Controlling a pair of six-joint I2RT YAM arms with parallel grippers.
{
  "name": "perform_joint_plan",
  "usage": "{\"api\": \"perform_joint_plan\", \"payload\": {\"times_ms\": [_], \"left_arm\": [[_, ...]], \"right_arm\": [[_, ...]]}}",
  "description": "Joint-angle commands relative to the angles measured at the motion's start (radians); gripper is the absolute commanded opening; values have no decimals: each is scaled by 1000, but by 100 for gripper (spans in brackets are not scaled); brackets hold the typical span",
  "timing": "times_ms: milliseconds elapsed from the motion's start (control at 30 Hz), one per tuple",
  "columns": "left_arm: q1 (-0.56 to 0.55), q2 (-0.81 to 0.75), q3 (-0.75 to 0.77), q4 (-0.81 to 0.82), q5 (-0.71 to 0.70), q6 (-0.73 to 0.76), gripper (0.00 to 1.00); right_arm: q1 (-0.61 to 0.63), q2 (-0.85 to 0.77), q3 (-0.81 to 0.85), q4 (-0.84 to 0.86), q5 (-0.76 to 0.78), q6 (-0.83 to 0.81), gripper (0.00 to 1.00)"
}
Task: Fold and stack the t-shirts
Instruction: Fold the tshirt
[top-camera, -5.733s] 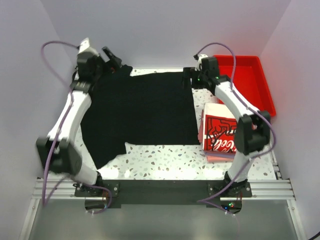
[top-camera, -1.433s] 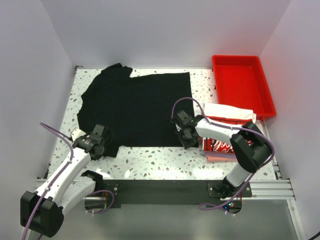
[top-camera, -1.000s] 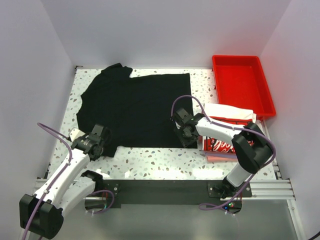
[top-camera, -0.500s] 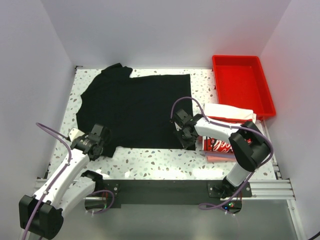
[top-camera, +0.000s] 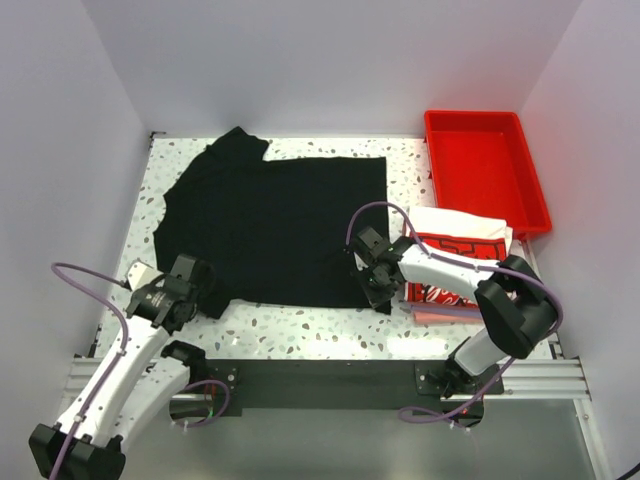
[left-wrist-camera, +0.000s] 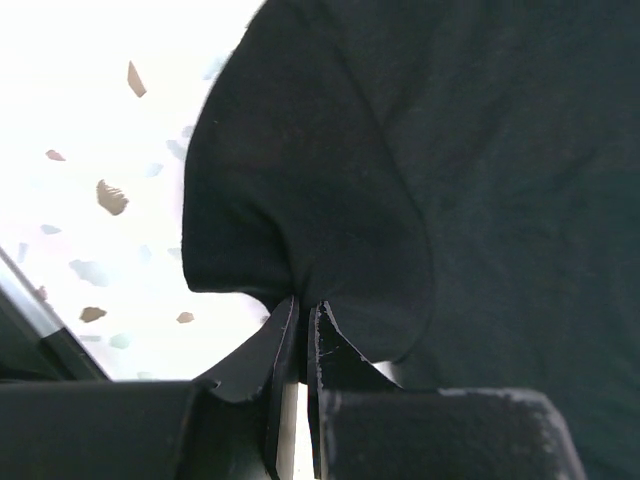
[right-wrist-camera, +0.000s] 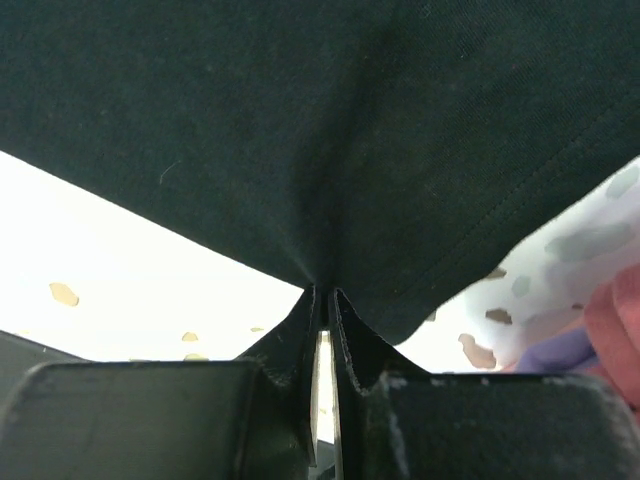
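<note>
Pinching the black shirt (top-camera: 275, 225), spread flat left of the red tray (top-camera: 485, 118), with left gripper (left-wrist-camera: 300, 312) tight on a sleeve and right gripper (right-wrist-camera: 322, 300) tight on the hem corner nearer the tray; probably finishing the spreading, so next letting go with both.

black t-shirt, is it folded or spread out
Spread, not folded: the black t-shirt lies flat across the table, both sleeves out; left fingers pinch a sleeve, right fingers a hem corner.
</note>
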Motion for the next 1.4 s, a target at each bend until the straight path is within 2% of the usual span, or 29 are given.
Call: {"api": "perform_joint_plan", "payload": {"times_ms": [0, 333, 633, 900, 1033, 1167, 1367], "left_arm": [[6, -28, 46, 3, -29, 5, 0], [6, 123, 138, 166, -65, 131, 0], [31, 301, 246, 353, -103, 225, 2], [167, 442, 287, 577, 62, 415, 1], [189, 521, 318, 707, 153, 479, 0], [192, 594, 379, 741, 139, 510, 1], [204, 725, 474, 706, 126, 562, 1]], "right_arm": [[8, -57, 22, -63, 5, -9, 8], [-9, -13, 180, -109, 83, -46, 9], [-122, 50, 325, -127, 83, -98, 9], [-181, 139, 447, -129, 54, -137, 10], [-199, 195, 517, -135, 50, -137, 10], [-213, 242, 574, -147, 57, -141, 10], [-237, 301, 637, -159, 71, -146, 11]]}}
